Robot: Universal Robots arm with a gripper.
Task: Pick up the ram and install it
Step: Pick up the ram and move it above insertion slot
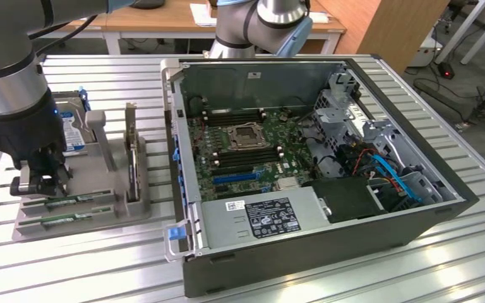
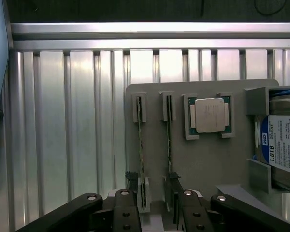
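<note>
Two ram sticks stand on edge in the slots of a grey holder tray [image 1: 99, 218]. In the exterior view they are the ram nearer the arm [image 1: 78, 201] and the one in front of it [image 1: 65, 219]. The wrist view has them side by side, one ram [image 2: 140, 140] beside the other [image 2: 169, 140]. My gripper [image 1: 38, 186] hangs over the tray end at the exterior view's left. Its black fingers [image 2: 128, 205] stand open just above the near ends of the sticks, and the gripper [image 2: 154, 210] holds nothing.
The tray also carries a silver processor chip [image 2: 209, 115], a hard drive [image 2: 282, 145] and an upright expansion card [image 1: 131, 151]. The open computer case [image 1: 444, 189] lies at the exterior view's right, with the motherboard's memory slots [image 1: 240, 158] exposed. All rests on a ribbed aluminium table [image 1: 83, 265].
</note>
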